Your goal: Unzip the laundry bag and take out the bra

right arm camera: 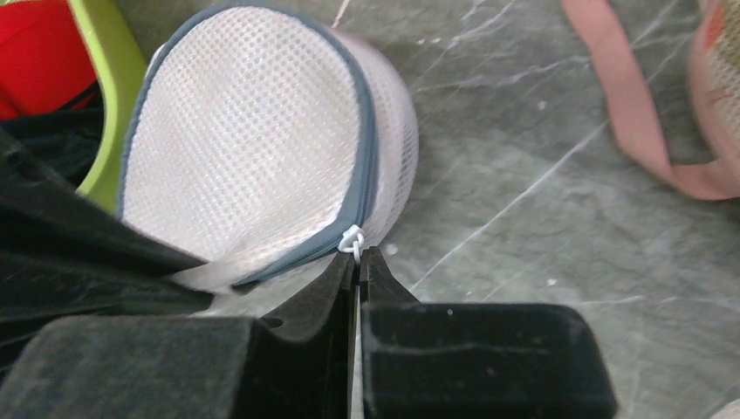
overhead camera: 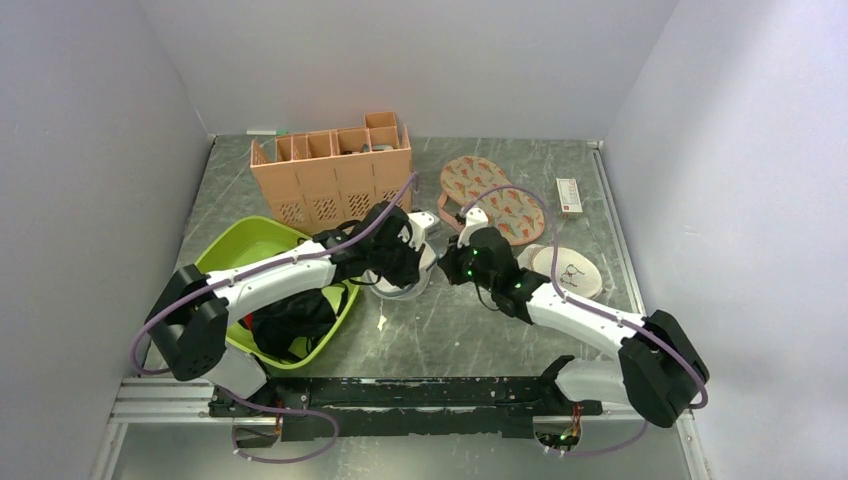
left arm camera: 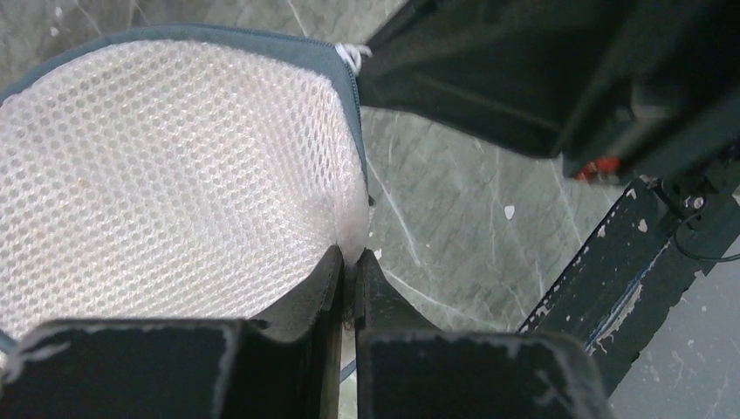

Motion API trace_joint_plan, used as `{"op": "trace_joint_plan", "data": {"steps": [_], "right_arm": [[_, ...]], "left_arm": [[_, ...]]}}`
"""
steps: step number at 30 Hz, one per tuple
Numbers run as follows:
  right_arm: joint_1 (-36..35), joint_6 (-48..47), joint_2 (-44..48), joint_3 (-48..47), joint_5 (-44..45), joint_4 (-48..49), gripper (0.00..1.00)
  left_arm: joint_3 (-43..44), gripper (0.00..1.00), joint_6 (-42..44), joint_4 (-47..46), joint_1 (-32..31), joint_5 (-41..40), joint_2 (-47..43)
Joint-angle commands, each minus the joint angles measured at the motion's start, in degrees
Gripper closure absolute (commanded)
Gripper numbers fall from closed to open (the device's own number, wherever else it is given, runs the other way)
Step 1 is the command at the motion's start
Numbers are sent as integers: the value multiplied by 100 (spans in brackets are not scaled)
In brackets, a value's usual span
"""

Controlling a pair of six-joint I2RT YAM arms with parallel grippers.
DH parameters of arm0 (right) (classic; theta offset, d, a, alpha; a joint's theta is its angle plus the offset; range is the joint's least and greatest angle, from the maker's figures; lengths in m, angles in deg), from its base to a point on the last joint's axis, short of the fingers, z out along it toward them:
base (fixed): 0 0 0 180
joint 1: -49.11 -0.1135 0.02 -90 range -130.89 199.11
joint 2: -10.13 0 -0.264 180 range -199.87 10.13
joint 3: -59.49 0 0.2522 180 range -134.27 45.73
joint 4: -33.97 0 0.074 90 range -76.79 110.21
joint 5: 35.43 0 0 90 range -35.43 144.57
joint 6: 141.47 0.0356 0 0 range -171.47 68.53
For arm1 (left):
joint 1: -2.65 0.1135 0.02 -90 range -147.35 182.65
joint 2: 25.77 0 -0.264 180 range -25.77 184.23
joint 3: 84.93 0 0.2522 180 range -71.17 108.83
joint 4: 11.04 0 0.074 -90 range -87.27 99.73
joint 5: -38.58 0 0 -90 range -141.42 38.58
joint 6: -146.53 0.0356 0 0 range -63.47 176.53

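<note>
The white round mesh laundry bag with a grey-blue zip around its rim stands tilted on the table beside the green basket; it also shows in the left wrist view and, mostly hidden by the arms, in the top view. My left gripper is shut on a pinch of the bag's mesh side. My right gripper is shut on the white zip pull at the rim. The zip looks closed. The bra is hidden.
A green basket at left holds black and red garments. A peach divided crate stands at the back. Patterned round pads with a pink strap, a cream round bag and a small box lie at right.
</note>
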Motion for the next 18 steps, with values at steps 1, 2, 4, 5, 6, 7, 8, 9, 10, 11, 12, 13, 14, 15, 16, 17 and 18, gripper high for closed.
{"op": "trace_joint_plan", "data": {"steps": [1, 2, 4, 5, 6, 7, 8, 9, 10, 11, 12, 13, 14, 15, 16, 17, 18], "right_arm": [[932, -453, -300, -304, -476, 455, 100], [1165, -438, -433, -340, -943, 596, 100], [1264, -502, -646, -517, -1391, 576, 100], [1270, -582, -698, -582, -1570, 511, 100], [1267, -609, -701, -595, -1697, 484, 100], [1267, -592, -645, -544, -1800, 491, 100], [1268, -552, -567, -475, -1844, 488, 100], [1270, -518, -476, -397, -1872, 459, 100], [1273, -489, -366, -334, -1907, 391, 100], [1271, -466, -257, -295, -1966, 307, 100], [1272, -444, -142, -267, -2049, 210, 100], [1266, -407, -25, -226, -2117, 138, 100], [1268, -344, 76, -189, -2203, 84, 100], [1267, -287, 169, -153, -2299, 39, 100], [1269, -221, 263, -126, -2378, -19, 100], [1271, -188, 319, -127, -2431, -104, 100], [1272, -140, 360, -146, -2470, -224, 100]], "left_arm": [[-236, 93, -108, 211, 15, -125, -138], [-275, 93, -160, 176, 18, -164, -147], [-335, 93, -299, 154, 21, -300, -115], [-353, 93, -406, 150, 25, -395, -93], [-366, 92, -502, 139, 26, -488, -81], [-387, 91, -598, 121, 24, -566, -71], [-399, 90, -669, 95, 25, -626, -74], [-411, 89, -729, 76, 26, -740, -84], [-417, 86, -778, 63, 26, -819, -99], [-414, 85, -789, 49, 19, -899, -108], [-394, 84, -791, 44, 21, -1028, -113], [-381, 83, -791, 45, 24, -1122, -109], [-359, 83, -787, 47, 19, -1283, -105], [-340, 83, -795, 51, 22, -1435, -95], [-322, 82, -810, 33, 43, -1542, -76], [-306, 82, -831, 1, 60, -1574, -58], [-287, 82, -842, -31, 76, -1565, -46]]}}
